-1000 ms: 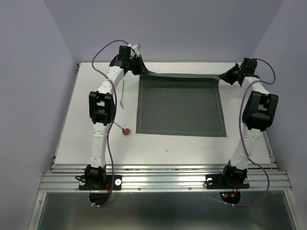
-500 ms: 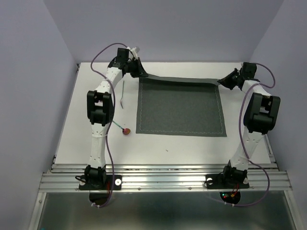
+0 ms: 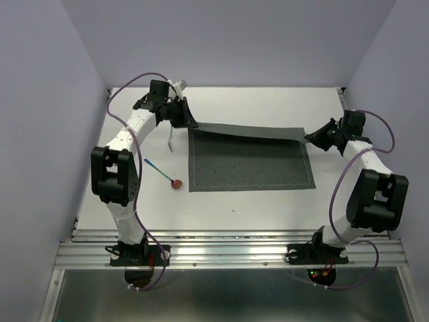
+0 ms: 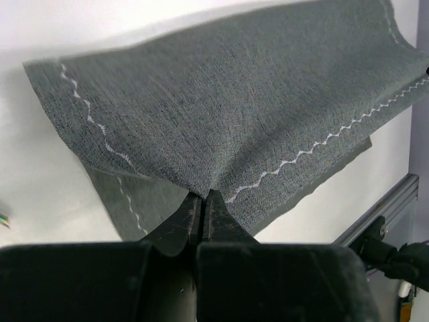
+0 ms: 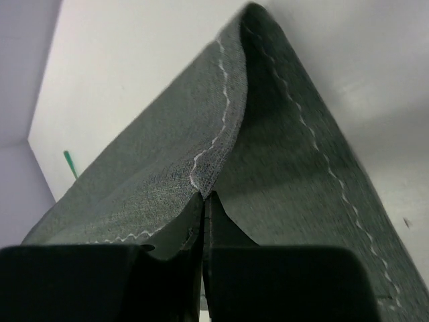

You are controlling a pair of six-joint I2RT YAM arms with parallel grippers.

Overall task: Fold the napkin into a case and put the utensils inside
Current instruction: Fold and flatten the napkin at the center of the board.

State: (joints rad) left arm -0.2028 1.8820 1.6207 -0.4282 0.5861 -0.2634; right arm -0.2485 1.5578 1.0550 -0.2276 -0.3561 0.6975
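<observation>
The dark grey napkin (image 3: pixel 251 161) lies on the white table with its far edge lifted and drawn toward the near side. My left gripper (image 3: pixel 189 125) is shut on the napkin's far left corner (image 4: pixel 221 134). My right gripper (image 3: pixel 307 138) is shut on the far right corner (image 5: pixel 221 161). The raised edge hangs as a fold between them above the flat part. The red-bowled spoon (image 3: pixel 175 183) with a teal handle lies left of the napkin. The slim grey utensil (image 3: pixel 171 139) lies beside the left gripper. A green tip (image 5: pixel 70 163) shows in the right wrist view.
The white table (image 3: pixel 268 208) ends at a metal rail (image 3: pixel 234 248) at the near edge, where both arm bases stand. Lavender walls close the back and sides. The rail also shows in the left wrist view (image 4: pixel 382 215).
Both grippers have pulled the napkin's far edge up and toward the near side. The left arm's elbow swung out to the left, the right arm's elbow dropped lower and to the right.
</observation>
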